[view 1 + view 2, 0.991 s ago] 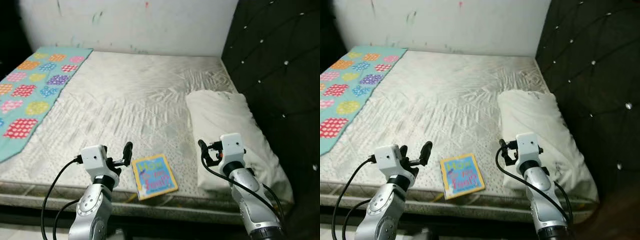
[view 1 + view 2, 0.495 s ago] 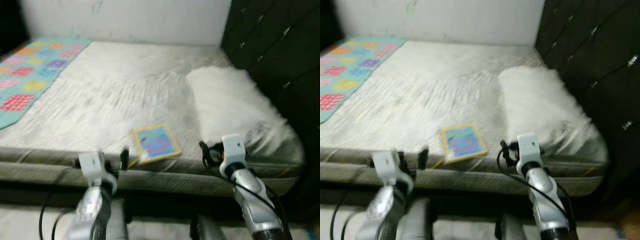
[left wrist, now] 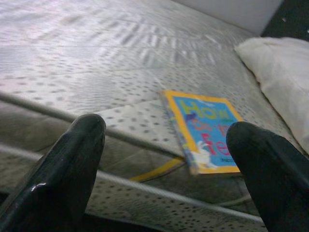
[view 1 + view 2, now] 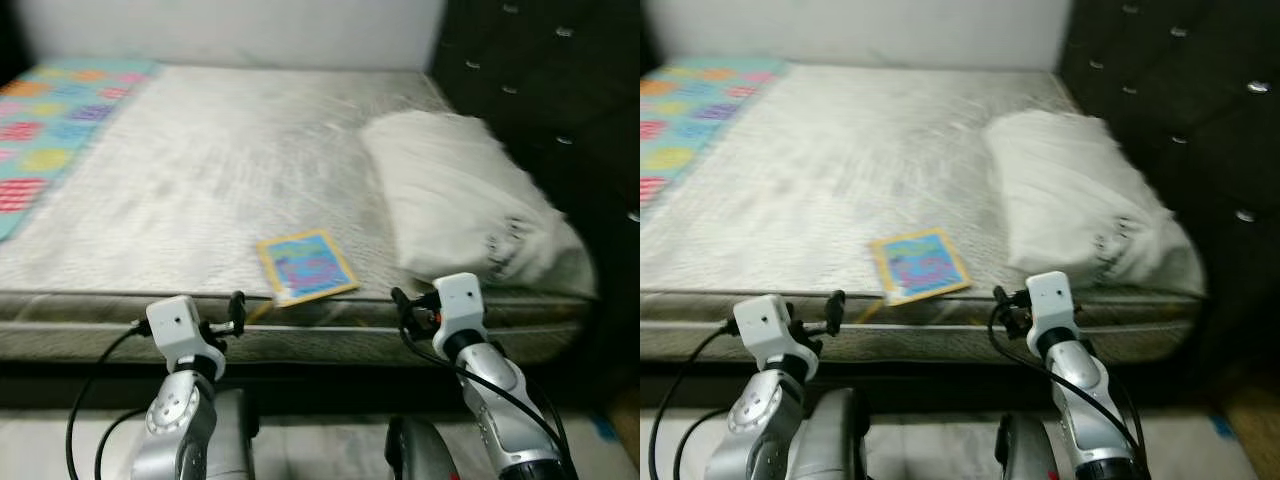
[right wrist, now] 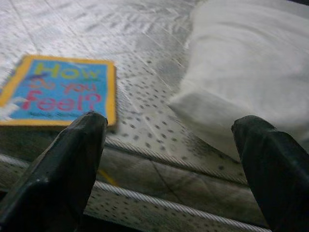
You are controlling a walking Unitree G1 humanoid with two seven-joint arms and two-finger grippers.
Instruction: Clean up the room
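So there's a bed [image 4: 200, 170] with a bare grey-white mattress, and way over on its left side lies a teal blanket [image 4: 50, 110] with colourful dotted patches. The left gripper [image 3: 164, 179] hangs just in front of the bed's near edge, empty, fingers [image 3: 72, 169] spread wide apart, aimed at the edge with the book ahead of it.

The book [image 4: 305, 266] sits flat on the mattress right at the near edge, roughly between the two arms. It's a kids' book with a yellow border and blue cover, and the title reads "How do you feel?" in the right wrist view. A yellowish strip is part of the pattern on the mattress's side.

The right gripper [image 5: 169, 174] is also spread open and holding nothing, low in front of the edge, with the book off to its one side and the pillow to the other.

The white pillow [image 4: 460, 205] lies on the bed's right side, against a dark tufted headboard [image 4: 540, 90]. Head views are a bit blurry.
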